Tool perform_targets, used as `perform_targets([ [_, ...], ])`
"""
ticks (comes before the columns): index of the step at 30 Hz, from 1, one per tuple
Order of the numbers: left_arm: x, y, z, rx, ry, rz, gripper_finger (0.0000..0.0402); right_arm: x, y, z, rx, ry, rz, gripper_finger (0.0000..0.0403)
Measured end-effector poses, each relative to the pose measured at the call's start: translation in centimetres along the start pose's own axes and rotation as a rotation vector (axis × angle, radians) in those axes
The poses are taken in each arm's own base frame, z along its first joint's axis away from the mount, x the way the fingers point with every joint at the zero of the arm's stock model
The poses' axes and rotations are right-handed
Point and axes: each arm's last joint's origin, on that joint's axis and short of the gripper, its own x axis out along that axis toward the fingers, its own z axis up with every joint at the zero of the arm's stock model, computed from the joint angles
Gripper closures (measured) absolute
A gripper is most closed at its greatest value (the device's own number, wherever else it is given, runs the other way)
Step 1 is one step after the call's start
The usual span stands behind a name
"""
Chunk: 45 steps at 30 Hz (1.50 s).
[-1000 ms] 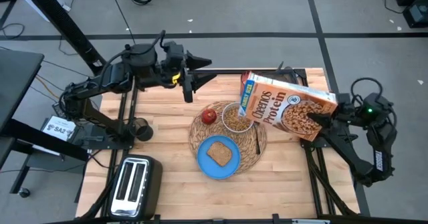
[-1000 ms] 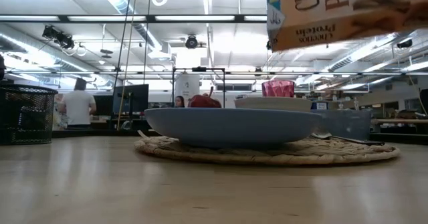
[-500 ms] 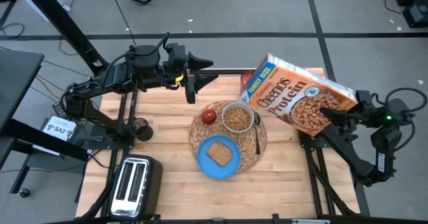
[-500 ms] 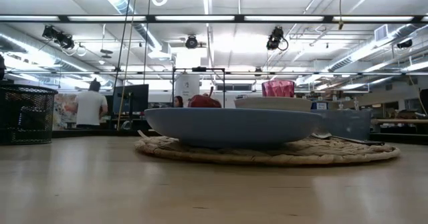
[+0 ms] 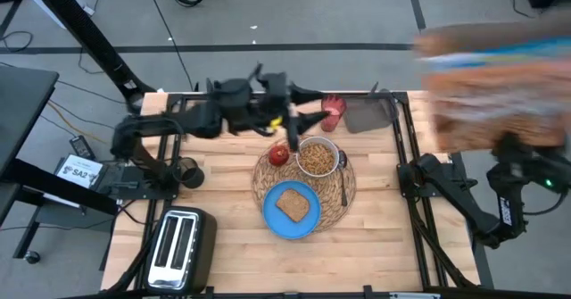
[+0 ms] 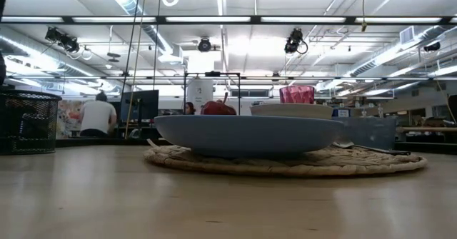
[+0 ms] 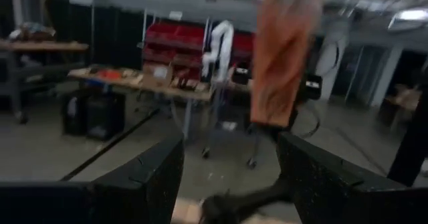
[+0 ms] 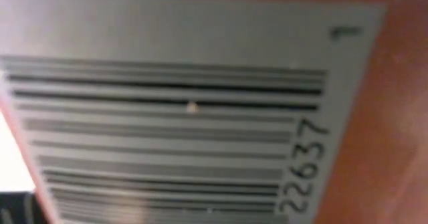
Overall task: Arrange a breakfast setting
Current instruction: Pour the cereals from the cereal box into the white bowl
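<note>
The woven placemat (image 5: pixel 303 181) lies mid-table and carries the blue plate (image 5: pixel 290 211) with the toast slice (image 5: pixel 292 205), the white bowl (image 5: pixel 317 157) holding cereal, the red apple (image 5: pixel 279 154) and the spoon (image 5: pixel 343 185). The pink glass (image 5: pixel 333 110) stands on the table behind the bowl. My left gripper (image 5: pixel 302 129) is open and empty, in the air over the apple and the bowl's far rim. The orange Cheerios box (image 5: pixel 495 85) is high above the table's right edge, blurred, with my right gripper at its lower edge; its barcode (image 8: pixel 187 117) fills the right wrist view. My right gripper holds the Cheerios box lifted clear of the table, high over the right edge. The fingers are blurred against the box's lower part in the high view and the box fills the right wrist view, so the part held and the kind of hold do not show.
A toaster (image 5: pixel 178 245) stands at the near left corner. A dark cup (image 5: pixel 187 170) sits at the left edge. A black mesh basket (image 6: pixel 28 121) shows at the left of the low view. Bare wood lies right of the placemat.
My right gripper has swung the Cheerios box away from over the bowl, up and toward the table's right edge, uncovering the pink glass. My left gripper has gone toward the table's right, from the far left area to above the apple and bowl.
</note>
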Motion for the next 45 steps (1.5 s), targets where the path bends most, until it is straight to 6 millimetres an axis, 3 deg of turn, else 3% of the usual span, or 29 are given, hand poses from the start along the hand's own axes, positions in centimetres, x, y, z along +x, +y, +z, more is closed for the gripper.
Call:
perform_targets([
  [3,2.3,-0.6,-1.8,-0.025,-0.065,-0.028,0.0159,0.4,0.9,1.7,-0.017,-0.217,0.127,0.0163],
  [6,4.0,-0.8,-3.4,-0.057,-0.117,-0.044,0.0157,0.6,0.9,2.1,0.023,-0.279,0.166,0.0164],
  [12,5.5,-1.7,-5.0,-0.114,-0.204,-0.116,0.0118,1.1,0.0,1.1,0.078,-0.190,0.094,0.0167],
  [16,5.6,-2.9,-5.2,-0.041,-0.270,-0.148,0.0090,1.2,-0.7,0.0,0.095,-0.111,0.060,0.0167],
  [21,5.8,-3.3,-5.4,-0.063,-0.303,-0.162,0.0086,1.0,-2.4,-2.4,0.162,-0.037,0.002,0.0167],
  [26,6.9,-3.1,-7.3,-0.089,-0.275,-0.155,0.0085,0.6,-4.0,-4.4,0.232,-0.001,-0.021,0.0168],
  [35,8.9,0.0,-9.6,-0.164,-0.272,-0.119,0.0085,1.1,-7.0,-7.5,0.309,0.100,-0.044,0.0169],
  [45,9.5,2.5,-9.4,-0.158,-0.338,-0.120,0.0085,3.8,-10.7,-10.3,0.356,0.116,0.017,0.0170],
])
